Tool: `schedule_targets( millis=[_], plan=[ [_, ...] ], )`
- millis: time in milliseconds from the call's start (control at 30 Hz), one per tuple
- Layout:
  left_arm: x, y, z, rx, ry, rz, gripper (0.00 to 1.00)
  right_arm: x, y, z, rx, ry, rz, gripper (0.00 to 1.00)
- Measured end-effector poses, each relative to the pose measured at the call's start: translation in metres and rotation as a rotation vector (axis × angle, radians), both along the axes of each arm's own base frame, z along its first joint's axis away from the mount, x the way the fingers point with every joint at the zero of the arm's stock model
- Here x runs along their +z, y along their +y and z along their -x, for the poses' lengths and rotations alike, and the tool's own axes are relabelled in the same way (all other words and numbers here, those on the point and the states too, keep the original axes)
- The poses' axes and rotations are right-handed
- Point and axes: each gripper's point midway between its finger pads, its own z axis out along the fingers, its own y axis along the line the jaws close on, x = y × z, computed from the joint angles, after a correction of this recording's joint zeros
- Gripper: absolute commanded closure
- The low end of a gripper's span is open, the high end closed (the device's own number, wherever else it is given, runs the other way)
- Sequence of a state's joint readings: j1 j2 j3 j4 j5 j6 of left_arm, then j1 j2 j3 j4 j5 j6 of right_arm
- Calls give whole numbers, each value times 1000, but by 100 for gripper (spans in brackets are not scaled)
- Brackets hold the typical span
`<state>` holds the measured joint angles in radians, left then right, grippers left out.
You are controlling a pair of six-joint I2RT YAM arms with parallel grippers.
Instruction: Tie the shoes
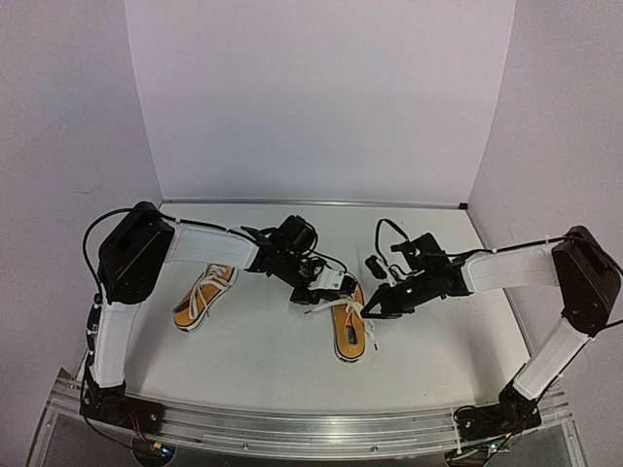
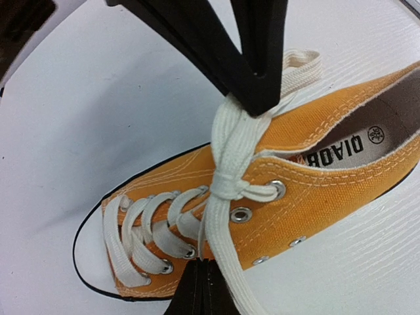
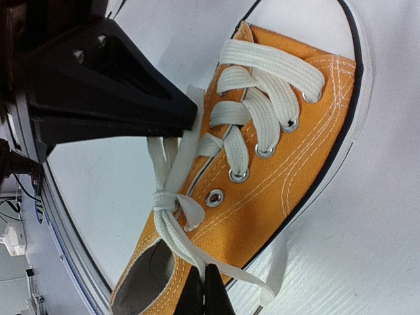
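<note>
Subject: orange-yellow canvas sneaker, centre of top view; mate to its left. Judged light, soft-sided. White flat laces limp, best held near the knot; left gripper and right gripper each pinch one strand.

Soft, even light fills the scene. My arms throw only faint, diffuse shadows on the tabletop, and the walls take a lavender tint. From my wrists, the white tabletop glares almost featureless and my black claw fingers sit dark near the lens. The laces are sharp; the picture edges bow.
</note>
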<state>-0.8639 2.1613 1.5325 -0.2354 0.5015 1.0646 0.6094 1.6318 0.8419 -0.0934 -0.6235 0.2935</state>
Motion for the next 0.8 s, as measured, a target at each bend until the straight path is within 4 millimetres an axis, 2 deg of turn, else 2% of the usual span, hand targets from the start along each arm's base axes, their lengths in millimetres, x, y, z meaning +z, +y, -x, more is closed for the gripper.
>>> schedule_targets(
  millis=[300,800],
  plan=[
    [35,6,-24,86,-37,97,100,-2,-1,1,0,-1,0,100],
    [27,17,-36,146,-32,84,100,-4,-1,2,0,-2,-2,100]
  ],
)
